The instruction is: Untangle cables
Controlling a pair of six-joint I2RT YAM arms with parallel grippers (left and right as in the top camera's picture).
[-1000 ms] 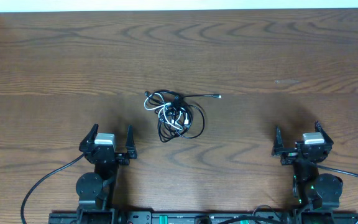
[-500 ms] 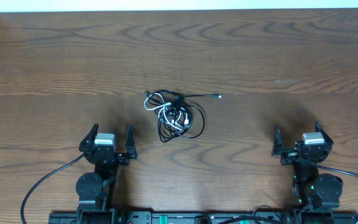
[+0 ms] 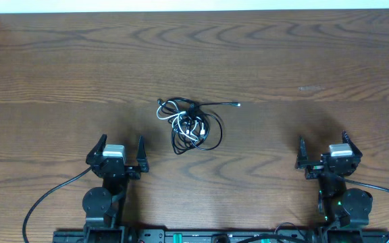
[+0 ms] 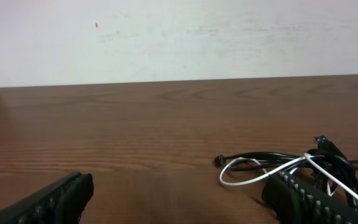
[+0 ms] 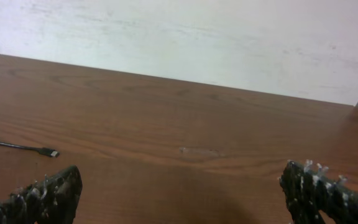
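Cables (image 3: 191, 126): small knotted heap mid-counter, well away from every edge, nearer my left tool (image 3: 120, 144) than my right tool (image 3: 323, 142). Both tools gape wide, holding nothing. Likely light, limp, thin and slippery. I'd pinch the straight black tail (image 3: 225, 104) or the white loop (image 4: 260, 174). Counter (image 3: 282, 54) is flat, dark wood grain; pale wall (image 4: 179, 37) beyond the far edge.

A dark brown wooden table (image 3: 302, 47) with strong wavy grain fills the scene, its far edge meeting a white wall (image 3: 194, 5). A small knotted bundle of cables (image 3: 206, 137) lies on it just left of centre: black loops wound around a white cord (image 3: 179, 119), with one black plug end (image 3: 236, 104) trailing off to the right. A faint pale scuff (image 3: 310, 88) marks the wood farther right.
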